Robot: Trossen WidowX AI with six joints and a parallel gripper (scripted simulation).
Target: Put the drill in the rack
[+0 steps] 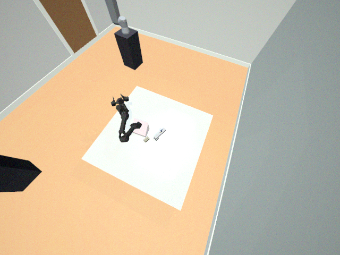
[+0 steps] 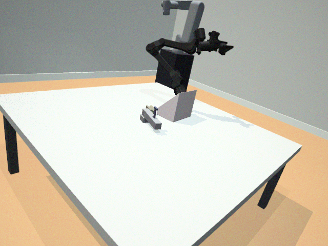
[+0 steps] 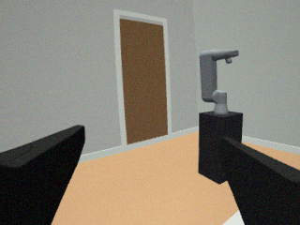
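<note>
My gripper (image 1: 117, 96) (image 2: 228, 50) (image 3: 154, 139) is open and empty, raised high and reaching out past the table edge, far from the task objects. A long pale grey block (image 1: 156, 135) (image 2: 158, 125) lies on the table. A small dark blue piece (image 1: 161, 130) (image 2: 155, 114), seemingly the drill, stands upright in it with a wider top. A smaller grey block (image 1: 156, 138) (image 2: 143, 118) sits beside one end of it. A small beige grooved block (image 1: 146, 139) (image 2: 150, 107), perhaps the rack, is nearby. The key is too small to make out for certain.
A pink wedge (image 1: 141, 130) (image 2: 184, 107) bears the arm's base beside the small blocks. The white table (image 1: 164, 175) (image 2: 148, 185) lies under them. A grey robot arm on a black pedestal (image 1: 130, 50) (image 2: 175, 66) (image 3: 213, 150) stands on the floor beyond the table.
</note>
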